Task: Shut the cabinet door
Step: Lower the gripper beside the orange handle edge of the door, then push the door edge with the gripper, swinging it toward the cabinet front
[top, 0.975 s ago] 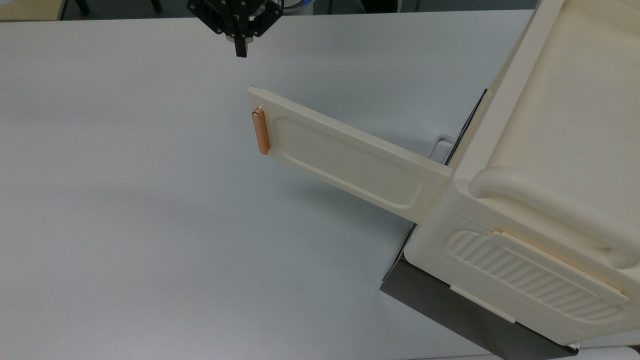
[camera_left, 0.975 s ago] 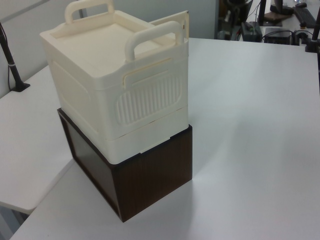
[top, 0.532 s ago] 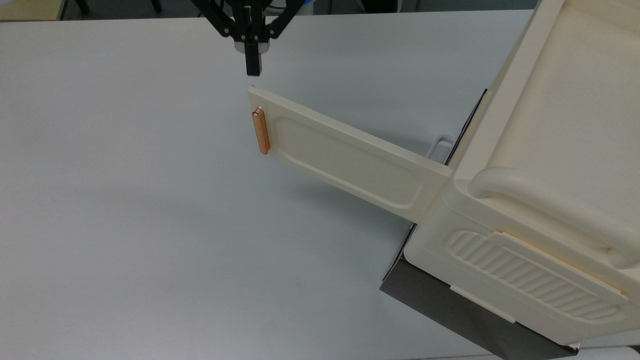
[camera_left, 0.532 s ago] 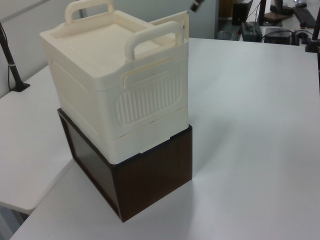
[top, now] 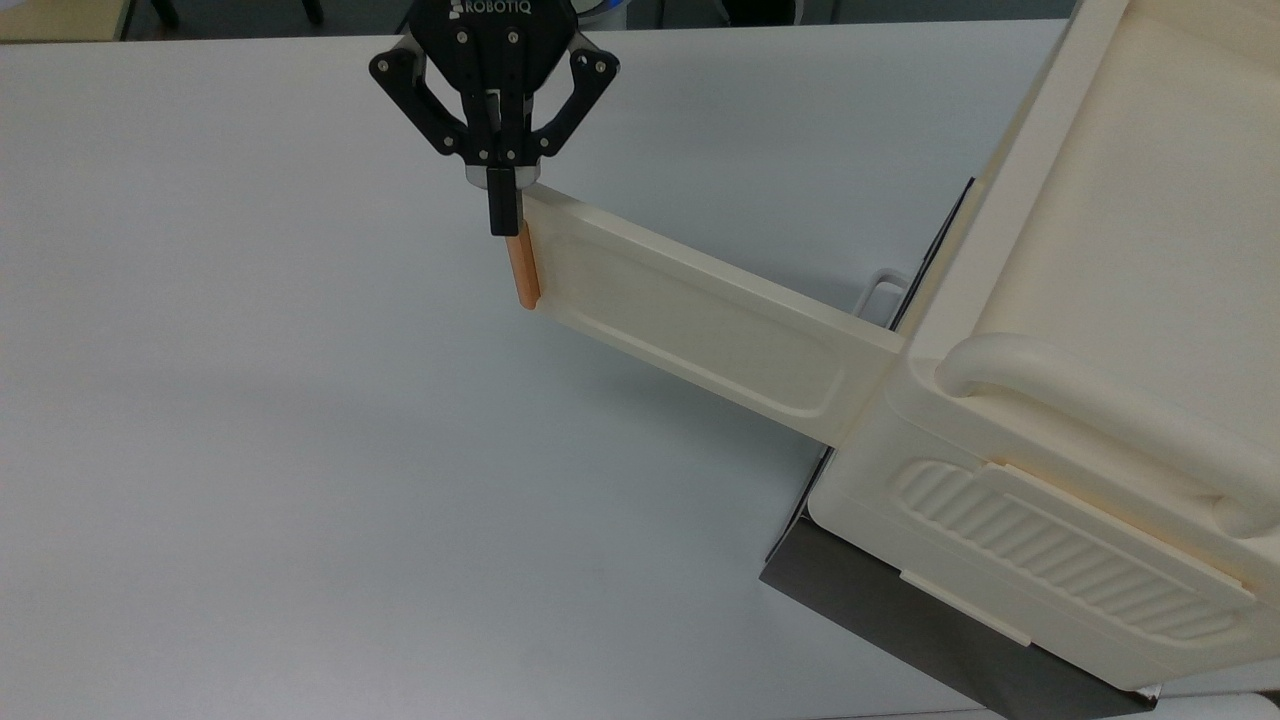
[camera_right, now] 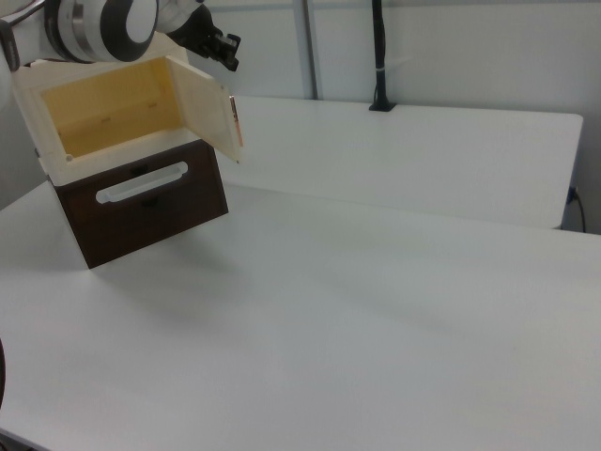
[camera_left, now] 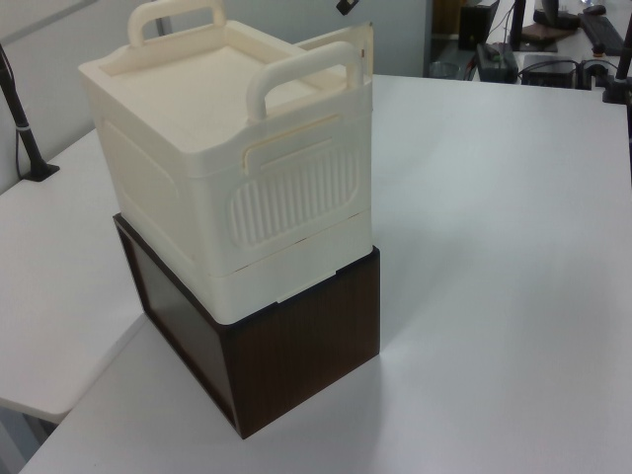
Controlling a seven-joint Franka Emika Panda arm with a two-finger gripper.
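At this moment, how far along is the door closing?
Done: the gripper has reached the free end of the cabinet door, beside the copper handle. In hand: starting the push. Left: the whole swing; the door stands wide open and the cabinet interior is exposed.

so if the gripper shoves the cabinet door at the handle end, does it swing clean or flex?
Probably swings: the cabinet door hangs from one edge of the cabinet. It looks like thin moulded plastic, so likely light, perhaps slightly flexible. The gripper sits by the copper handle, far from the hinge, so leverage seems good.
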